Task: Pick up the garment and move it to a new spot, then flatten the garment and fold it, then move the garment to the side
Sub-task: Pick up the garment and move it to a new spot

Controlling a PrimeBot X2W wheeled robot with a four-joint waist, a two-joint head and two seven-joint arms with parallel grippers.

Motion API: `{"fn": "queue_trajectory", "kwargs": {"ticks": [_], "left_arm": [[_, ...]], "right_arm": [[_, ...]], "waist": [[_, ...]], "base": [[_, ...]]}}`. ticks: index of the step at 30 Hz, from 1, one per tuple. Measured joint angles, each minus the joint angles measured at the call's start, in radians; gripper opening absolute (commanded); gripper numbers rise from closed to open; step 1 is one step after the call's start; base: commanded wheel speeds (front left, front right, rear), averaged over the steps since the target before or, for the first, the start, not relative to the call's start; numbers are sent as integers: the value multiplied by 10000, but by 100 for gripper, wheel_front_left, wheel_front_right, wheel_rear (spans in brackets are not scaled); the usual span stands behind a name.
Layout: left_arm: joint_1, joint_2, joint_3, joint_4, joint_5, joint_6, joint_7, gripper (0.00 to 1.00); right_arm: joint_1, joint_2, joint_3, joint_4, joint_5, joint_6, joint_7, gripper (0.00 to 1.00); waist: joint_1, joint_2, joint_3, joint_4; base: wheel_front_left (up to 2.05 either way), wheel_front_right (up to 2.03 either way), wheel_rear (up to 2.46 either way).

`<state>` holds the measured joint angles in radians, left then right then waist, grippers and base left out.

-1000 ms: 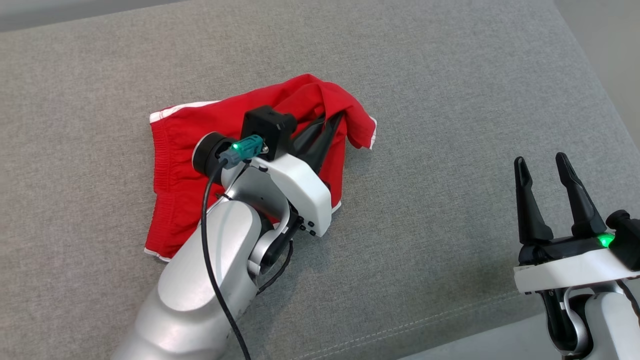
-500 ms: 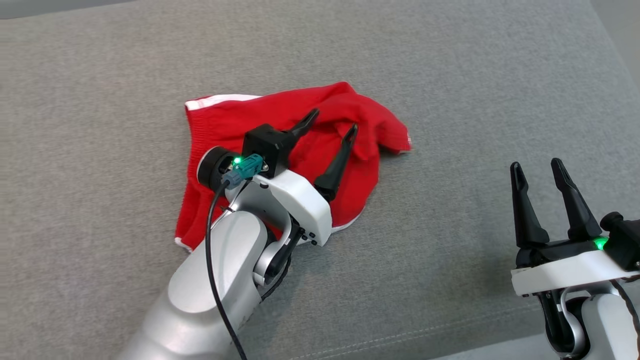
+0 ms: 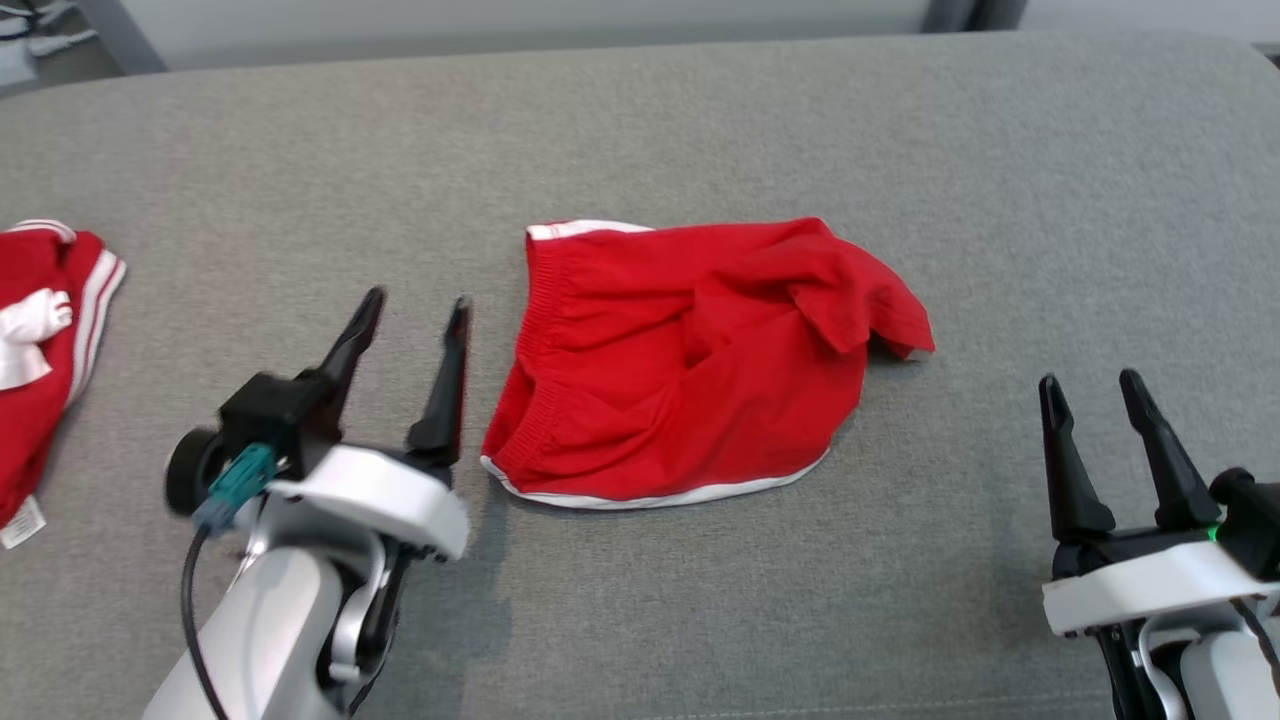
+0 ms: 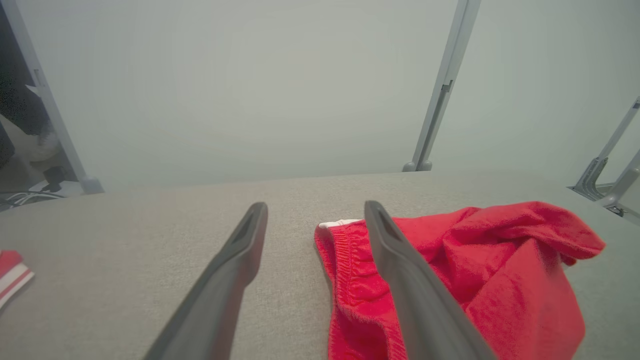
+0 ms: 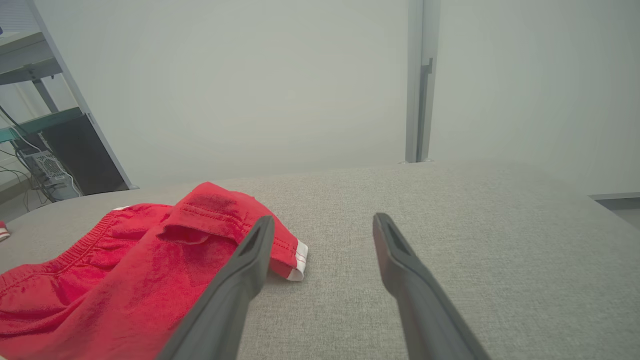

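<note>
Since the garment [image 3: 690, 380] lies at three o'clock, just beside the open, empty left tool [image 3: 418, 297], long axis nine-to-three, that arm is nearer than the open right tool [image 3: 1089, 378].

Place: lab-like test room.
Backdrop: pale panels [image 5: 250, 90], metal post [image 5: 419, 80] beyond the right tool [image 5: 324, 219].
Left of it: shelving [image 5: 25, 70], computer box [image 5: 47, 170].

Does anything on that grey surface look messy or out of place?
Yes. The red shorts lie rumpled, with one leg bunched and twisted at the right end instead of flat. Another red garment sits bunched at the far left.
</note>
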<state>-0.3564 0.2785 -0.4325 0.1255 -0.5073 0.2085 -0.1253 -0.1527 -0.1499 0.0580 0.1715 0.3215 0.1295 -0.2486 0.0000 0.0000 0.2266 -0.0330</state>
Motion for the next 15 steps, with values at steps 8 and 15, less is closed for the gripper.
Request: {"fn": "queue_trajectory", "kwargs": {"ticks": [8, 15], "left_arm": [[1557, 640, 497, -479, -309, 395, -161, 100], [2532, 913, 614, -476, -510, 288, -464, 100]], "right_arm": [[432, 0, -98, 65, -144, 0, 0, 100], [1191, 19, -155, 96, -324, 0, 6, 100]], "waist": [[0, 0, -728, 427], [0, 0, -1457, 604]], "base": [[0, 0, 0], [0, 0, 0]]}}
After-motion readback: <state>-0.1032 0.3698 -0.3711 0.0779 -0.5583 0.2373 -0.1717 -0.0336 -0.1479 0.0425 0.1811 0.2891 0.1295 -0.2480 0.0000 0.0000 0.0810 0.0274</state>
